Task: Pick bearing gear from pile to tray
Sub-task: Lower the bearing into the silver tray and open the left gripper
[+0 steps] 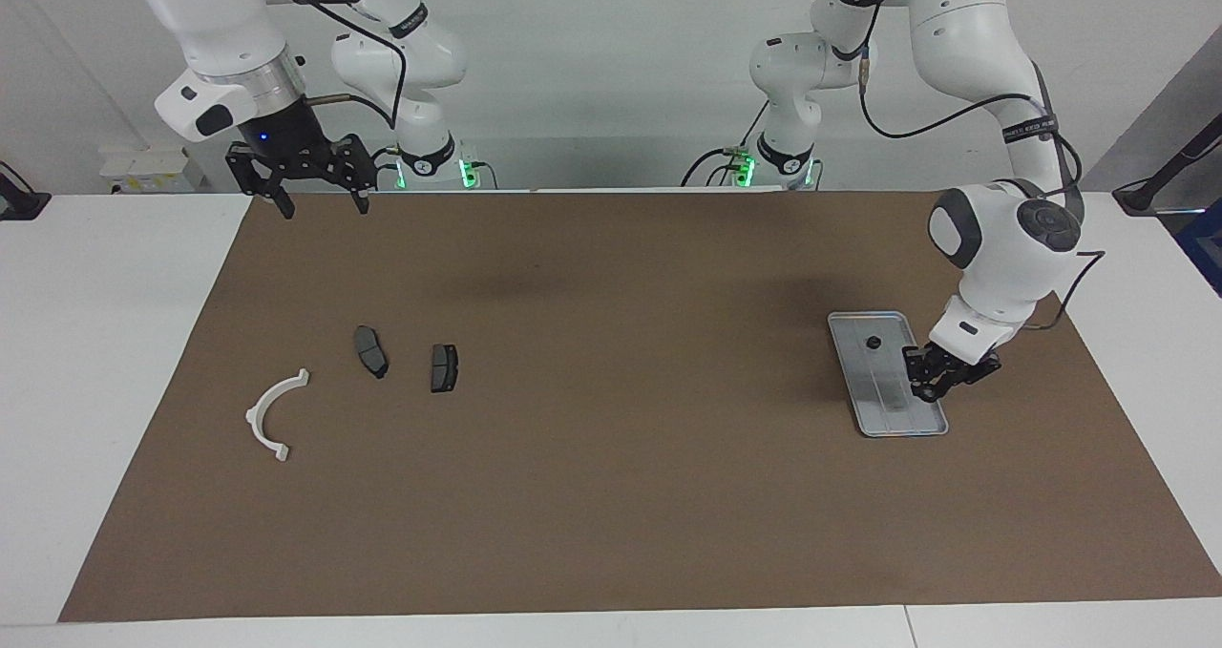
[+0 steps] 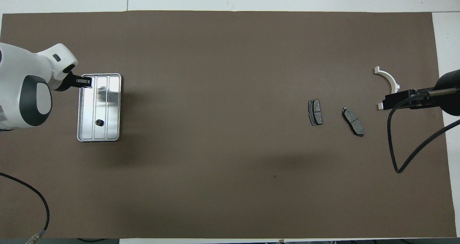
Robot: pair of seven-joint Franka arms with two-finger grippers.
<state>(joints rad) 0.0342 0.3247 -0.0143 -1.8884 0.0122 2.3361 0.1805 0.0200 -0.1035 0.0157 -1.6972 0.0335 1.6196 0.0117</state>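
Note:
The silver-grey tray (image 1: 897,409) (image 2: 113,107) lies toward the left arm's end of the brown mat. One small black round bearing gear (image 1: 873,343) (image 2: 99,122) rests in the part of it nearer to the robots. My left gripper (image 1: 928,390) (image 2: 84,81) hangs low over the tray's rim, fingertips partly open; whether a piece sits between them does not show. The pile lies toward the right arm's end: a white curved arc (image 1: 275,409) (image 2: 388,79) and two dark grey pads (image 1: 370,350) (image 1: 444,367) (image 2: 353,121) (image 2: 315,112). My right gripper (image 1: 325,207) (image 2: 385,102) waits raised and open, holding nothing.
A brown mat (image 1: 611,495) covers most of the white table, whose bare strips show at both ends. A black cable (image 2: 395,143) loops down from the right arm. The left arm's white wrist (image 1: 1012,247) leans over the mat beside the tray.

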